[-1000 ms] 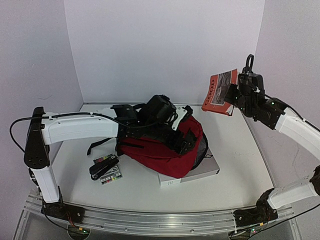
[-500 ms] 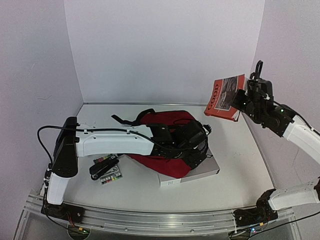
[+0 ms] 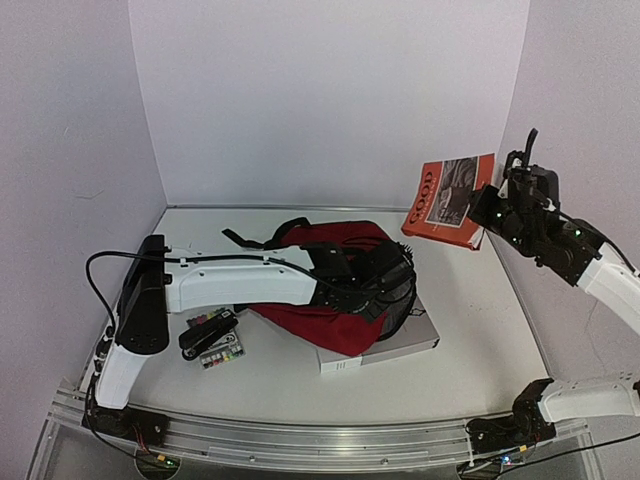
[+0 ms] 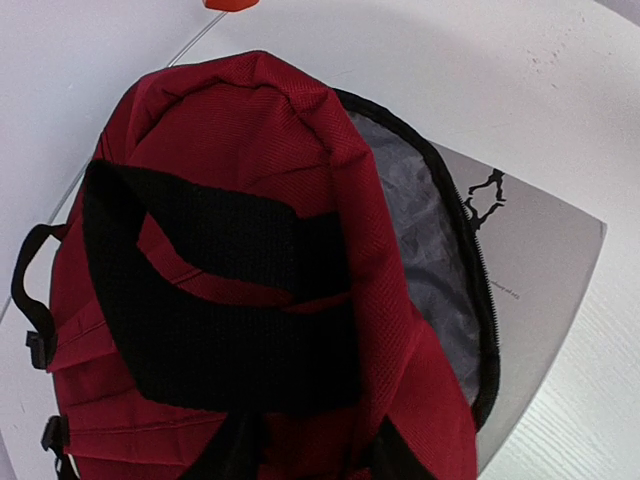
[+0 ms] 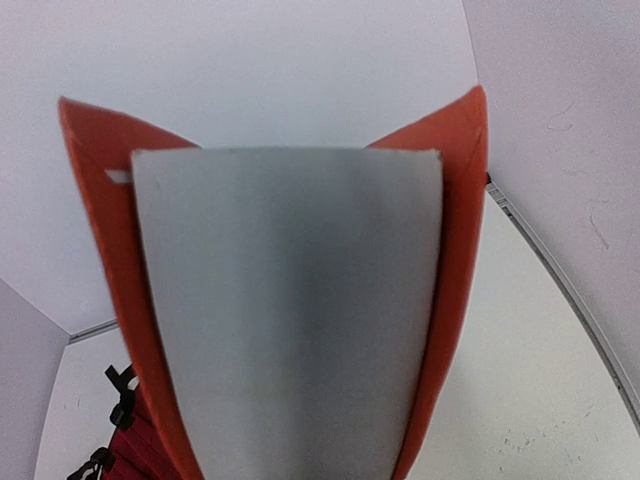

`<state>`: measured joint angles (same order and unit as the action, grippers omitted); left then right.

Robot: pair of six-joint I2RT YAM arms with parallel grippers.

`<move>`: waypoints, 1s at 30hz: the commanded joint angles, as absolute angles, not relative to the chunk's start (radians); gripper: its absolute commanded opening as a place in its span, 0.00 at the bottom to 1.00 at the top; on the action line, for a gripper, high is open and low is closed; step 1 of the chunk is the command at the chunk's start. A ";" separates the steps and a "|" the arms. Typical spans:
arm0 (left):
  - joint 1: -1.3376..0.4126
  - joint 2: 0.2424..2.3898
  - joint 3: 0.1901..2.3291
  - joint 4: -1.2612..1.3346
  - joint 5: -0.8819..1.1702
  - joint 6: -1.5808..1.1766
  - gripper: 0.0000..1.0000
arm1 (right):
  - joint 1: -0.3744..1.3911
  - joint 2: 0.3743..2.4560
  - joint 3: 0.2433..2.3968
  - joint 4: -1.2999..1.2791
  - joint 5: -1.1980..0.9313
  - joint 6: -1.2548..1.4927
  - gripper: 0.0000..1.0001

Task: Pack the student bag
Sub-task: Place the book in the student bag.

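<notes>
Student bag (image 3: pixel 335 318) sits right under left gripper (image 3: pixel 388 282), on a grey book (image 3: pixel 405 345), open mouth at its tips; can't tell if those jaws pinch fabric. Right gripper (image 3: pixel 482 208), well apart from bag, is clamped on orange book (image 3: pixel 447 200) held aloft.

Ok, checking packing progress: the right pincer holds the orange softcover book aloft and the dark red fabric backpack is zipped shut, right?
Not zipped: the left wrist view shows the dark red fabric backpack open, grey lining exposed. The right pincer holds the orange softcover book aloft.
</notes>
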<state>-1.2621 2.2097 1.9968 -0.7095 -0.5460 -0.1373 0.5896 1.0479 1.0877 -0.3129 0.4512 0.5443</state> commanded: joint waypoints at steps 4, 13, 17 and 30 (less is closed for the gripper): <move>-1.170 2.071 1.967 -0.719 -0.574 -0.187 0.03 | 0.590 0.972 1.088 -0.274 0.312 0.577 0.00; -0.993 1.817 1.805 -0.620 -0.457 -0.179 0.00 | 0.590 0.879 1.089 -0.280 0.027 0.625 0.00; -0.922 1.711 1.743 -0.551 -0.354 -0.161 0.00 | 0.590 0.844 1.075 -0.279 -0.134 0.694 0.00; -0.793 1.554 1.700 -0.482 -0.201 -0.150 0.00 | 0.590 0.758 0.898 -0.300 -0.359 0.923 0.00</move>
<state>-0.8155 1.6391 1.6878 -0.5724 -0.2297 -0.1578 0.5896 0.7640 0.9477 -0.3344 -0.2470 0.8105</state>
